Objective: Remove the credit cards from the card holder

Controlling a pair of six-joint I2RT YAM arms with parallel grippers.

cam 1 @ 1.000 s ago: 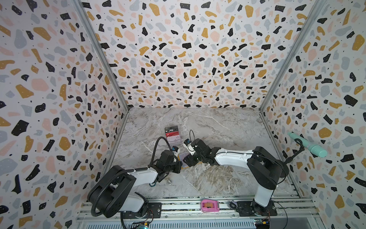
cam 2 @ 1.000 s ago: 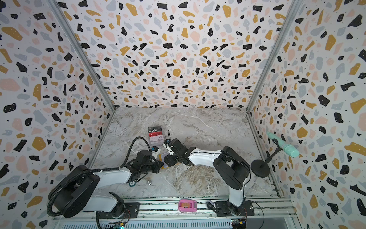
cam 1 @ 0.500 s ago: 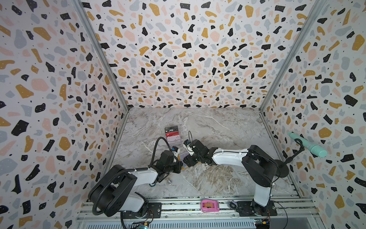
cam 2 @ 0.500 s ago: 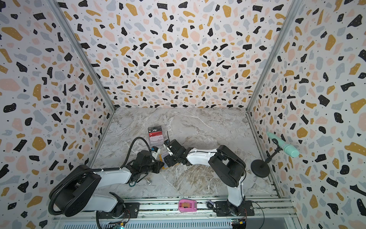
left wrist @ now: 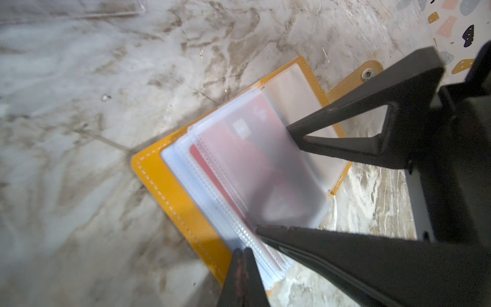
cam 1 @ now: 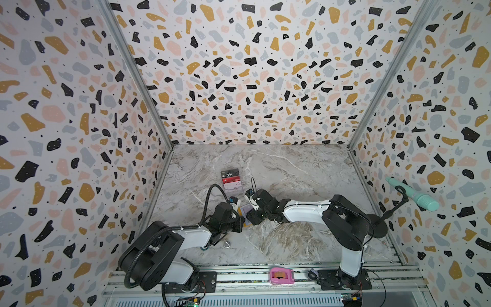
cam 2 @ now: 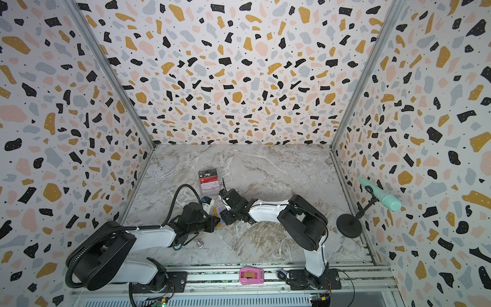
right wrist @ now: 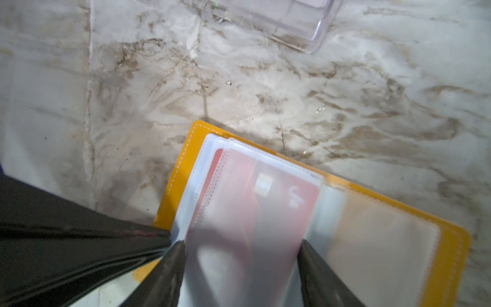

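Your right claw stands wide, one finger on each side of a floppy clear plastic sleeve. The dark red plastic card sits inside that sleeve, right between those fingers. The mustard-yellow leather-like card holder lies open on the marble counter beneath both claws. Your left claw is pressed tight together at the sleeves' stitched edge; whether it actually nips plastic there, I can't tell. Here's the danger: close the right claw now and you'll likely grab sleeve and card together, so a pull drags the whole holder rather than sliding the card free. If the left claw's hold is only a light touch, the holder lifts or skids. The sleeve is limp too, so it may buckle and jam the card.
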